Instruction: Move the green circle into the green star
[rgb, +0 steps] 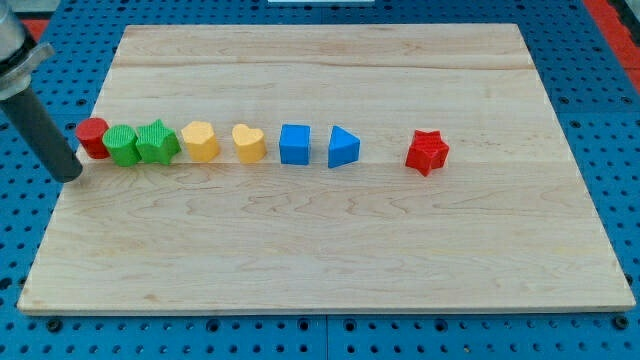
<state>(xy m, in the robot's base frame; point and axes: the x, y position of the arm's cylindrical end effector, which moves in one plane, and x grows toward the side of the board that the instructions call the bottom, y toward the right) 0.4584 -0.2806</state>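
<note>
Camera view shows my tip (70, 176) at the board's left edge, just left of and below the red cylinder (92, 136). The rod has no jaws to spread or pinch, so it holds nothing. The green circle (122, 145) already sits touching the green star (157, 141). I judge that pushing rightward now could catch the red cylinder and shove both into the yellow block (201, 141), scattering the row.

You're looking at a plain matte-black cylindrical rod in the frame's upper left, with a grey metal collar at its top by the frame edge. My tip (70, 174) is blunt and unmarked.
</note>
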